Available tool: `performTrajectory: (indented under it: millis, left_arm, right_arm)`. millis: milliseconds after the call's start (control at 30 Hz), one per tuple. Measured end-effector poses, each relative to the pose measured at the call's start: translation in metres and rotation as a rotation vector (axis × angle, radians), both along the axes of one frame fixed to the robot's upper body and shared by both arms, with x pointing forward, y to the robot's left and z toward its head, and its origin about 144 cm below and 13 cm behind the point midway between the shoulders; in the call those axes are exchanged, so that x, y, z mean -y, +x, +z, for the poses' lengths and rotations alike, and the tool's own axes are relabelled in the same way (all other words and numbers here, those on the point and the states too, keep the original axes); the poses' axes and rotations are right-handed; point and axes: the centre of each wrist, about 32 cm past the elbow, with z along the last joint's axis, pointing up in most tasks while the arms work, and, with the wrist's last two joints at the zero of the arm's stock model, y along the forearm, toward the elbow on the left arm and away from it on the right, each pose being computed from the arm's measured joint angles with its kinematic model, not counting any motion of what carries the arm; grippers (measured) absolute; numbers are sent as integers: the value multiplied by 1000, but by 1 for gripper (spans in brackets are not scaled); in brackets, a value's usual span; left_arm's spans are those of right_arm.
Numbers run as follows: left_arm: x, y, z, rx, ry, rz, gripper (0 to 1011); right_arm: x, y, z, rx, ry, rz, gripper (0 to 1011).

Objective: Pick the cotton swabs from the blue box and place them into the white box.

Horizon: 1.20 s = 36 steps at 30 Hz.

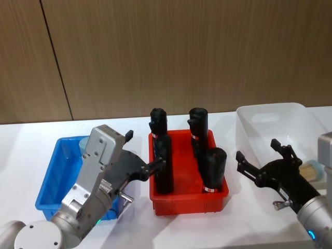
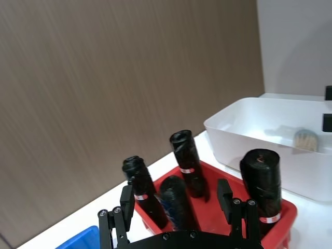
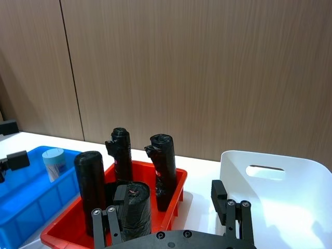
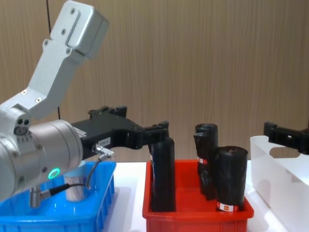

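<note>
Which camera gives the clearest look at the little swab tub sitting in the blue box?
The right wrist view: the tub stands unobstructed in the blue box, lid and sides visible. In the head view the left arm covers most of it; in the chest view it sits low, partly behind that arm.

Robot lab or test bench by the look of it; bare white table (image 1: 21, 142) pushed against a brown wood-panel wall (image 1: 155, 52); a plain pale wall (image 2: 295, 46) meets the panels at a corner; three plastic bins sit in a row on the table: a blue bin (image 1: 49, 181), a red bin (image 1: 187, 199), a white bin (image 1: 249, 129); the red one holds matching black rolls (image 1: 198, 124) standing upright; a grey robot arm (image 4: 63, 53) with a lit green ring hangs over the blue bin.
</note>
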Motion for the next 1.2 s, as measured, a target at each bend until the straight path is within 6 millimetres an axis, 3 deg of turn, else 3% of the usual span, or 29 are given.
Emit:
performTrajectory:
  millis: [433,1200]
  left_arm:
    - [6,-12,-1,44,-13,100,1004]
    - [7,-12,-1,46,-15,105,1004]
  right_arm:
    - [0,0,0,-1,0,0,1001]
    - [2,0,0,-19,4,26,1001]
